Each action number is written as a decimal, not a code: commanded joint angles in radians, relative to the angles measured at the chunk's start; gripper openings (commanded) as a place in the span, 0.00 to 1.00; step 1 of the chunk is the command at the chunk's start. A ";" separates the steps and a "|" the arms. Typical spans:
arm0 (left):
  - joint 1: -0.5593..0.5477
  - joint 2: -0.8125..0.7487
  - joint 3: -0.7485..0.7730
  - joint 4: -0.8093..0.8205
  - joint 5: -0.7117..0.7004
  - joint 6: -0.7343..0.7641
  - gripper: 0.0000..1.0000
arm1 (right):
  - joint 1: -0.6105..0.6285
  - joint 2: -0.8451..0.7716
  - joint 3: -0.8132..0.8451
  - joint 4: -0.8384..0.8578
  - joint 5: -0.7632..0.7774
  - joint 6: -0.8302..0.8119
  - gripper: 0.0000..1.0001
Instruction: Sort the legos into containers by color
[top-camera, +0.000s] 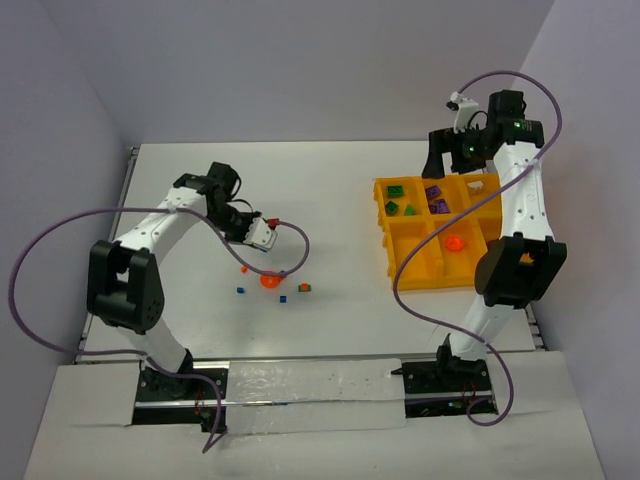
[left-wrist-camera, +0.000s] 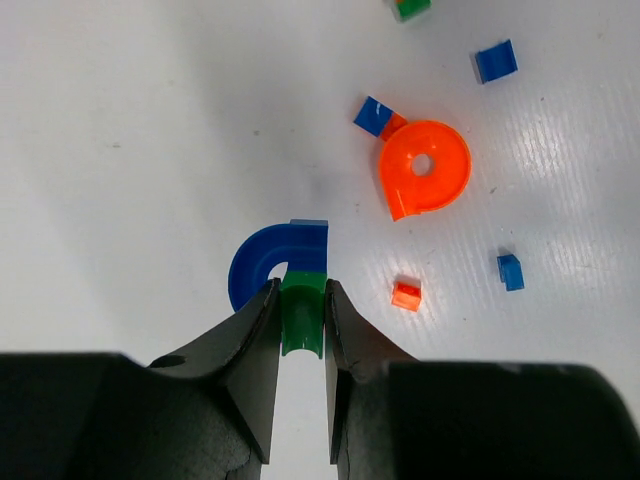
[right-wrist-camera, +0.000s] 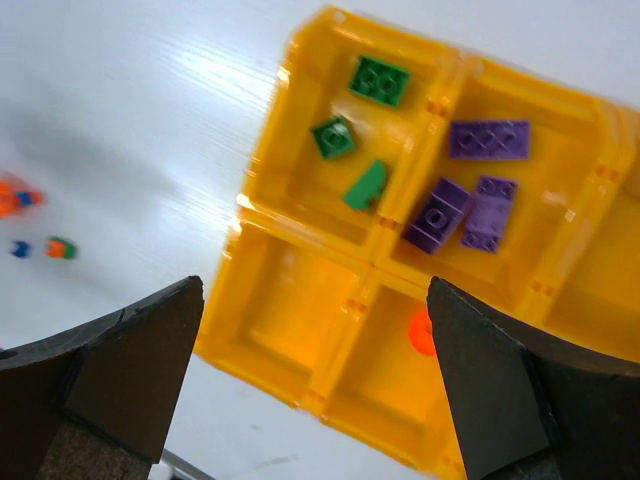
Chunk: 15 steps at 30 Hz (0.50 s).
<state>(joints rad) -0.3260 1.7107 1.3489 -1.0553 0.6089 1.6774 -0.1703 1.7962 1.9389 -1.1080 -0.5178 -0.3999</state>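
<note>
My left gripper (left-wrist-camera: 300, 300) is shut on a green piece (left-wrist-camera: 302, 318) joined to a blue curved piece (left-wrist-camera: 258, 262); in the top view the gripper (top-camera: 266, 232) hangs over the table left of centre. An orange round dish (left-wrist-camera: 425, 168) and small blue (left-wrist-camera: 495, 61) and orange (left-wrist-camera: 406, 295) bits lie on the table beyond it. The yellow-orange tray (top-camera: 388, 240) sits at the right. Its compartments hold green bricks (right-wrist-camera: 370, 80), purple bricks (right-wrist-camera: 488, 139) and an orange piece (right-wrist-camera: 422, 332). My right gripper (right-wrist-camera: 315, 370) is open and empty above the tray.
Loose bits lie around the orange dish (top-camera: 268, 281) in the top view, including a blue one (top-camera: 283, 297) and a green-orange one (top-camera: 303, 288). A purple cable (top-camera: 300, 245) loops near the left gripper. The walls stand close on both sides.
</note>
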 joint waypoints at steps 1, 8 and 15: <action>-0.015 -0.131 -0.004 0.042 0.095 -0.089 0.00 | 0.051 -0.110 -0.040 0.151 -0.187 0.151 1.00; -0.113 -0.253 -0.025 0.299 0.128 -0.388 0.00 | 0.335 -0.094 -0.058 0.256 -0.249 0.326 1.00; -0.210 -0.349 -0.104 0.560 0.089 -0.645 0.00 | 0.477 0.024 0.059 0.275 -0.301 0.370 0.94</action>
<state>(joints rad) -0.4996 1.4187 1.2853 -0.6923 0.6884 1.2241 0.2967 1.7786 1.9306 -0.8891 -0.7624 -0.0882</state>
